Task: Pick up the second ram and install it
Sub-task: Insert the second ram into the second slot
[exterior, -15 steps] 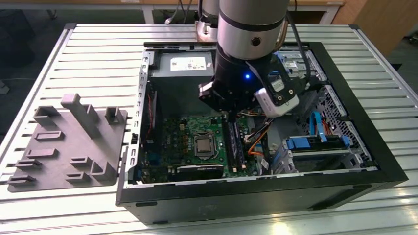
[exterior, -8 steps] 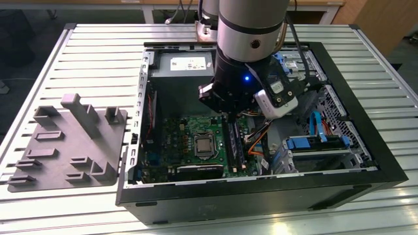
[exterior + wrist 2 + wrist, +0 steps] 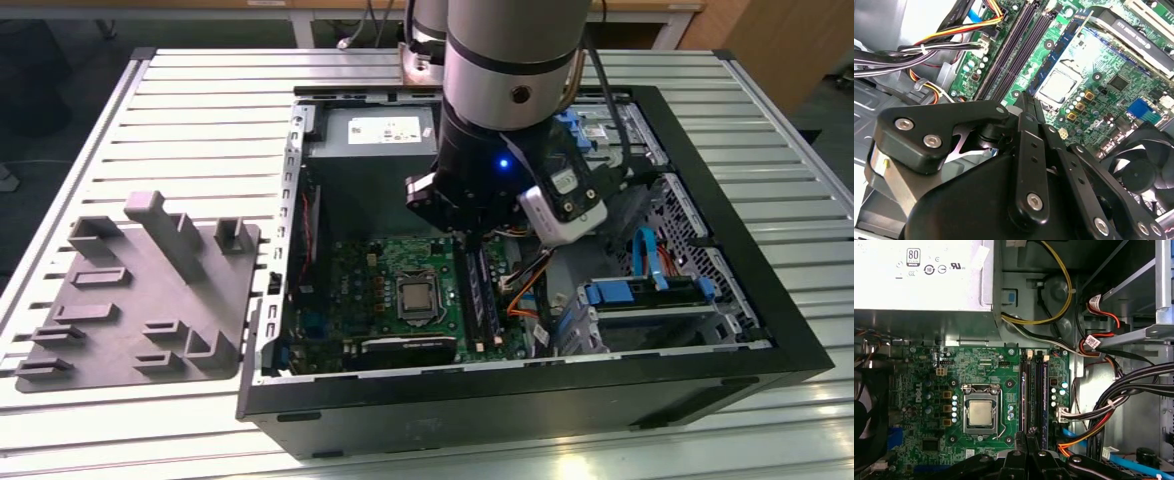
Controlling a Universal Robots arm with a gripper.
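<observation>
1. Dark-blue, long and thin, the second ram point(image 3: 1059, 50) is seen in the second wrist view lying in line with the long black slots point(image 3: 1009, 50), on the side nearest the silver processor socket point(image 3: 1058, 85). It is judged to be held in the fingers above the board, not yet in a slot.
2. The gripper point(image 3: 1024, 100) is placed at that stick. Its fingers are pressed together, no gap being seen between the tips, and the tips grip the stick. Whether they hold it near its middle or nearer one end cannot be told.
3. The stick's long axis runs straight away from the fingertips, parallel to the slots.
4. In the exterior view the arm point(image 3: 514, 80) is seen reaching down into the open computer case point(image 3: 761, 320) at the frame's centre, above the green motherboard point(image 3: 360, 290). There the slots run from the centre toward the lower edge, leaning slightly to the exterior view's right.
5. A grey holder tray point(image 3: 134, 300) is seen on the slatted table point(image 3: 200, 100) at the exterior view's left, well apart from the case. The pick-up is therefore judged done, with the work now at the slot.
</observation>
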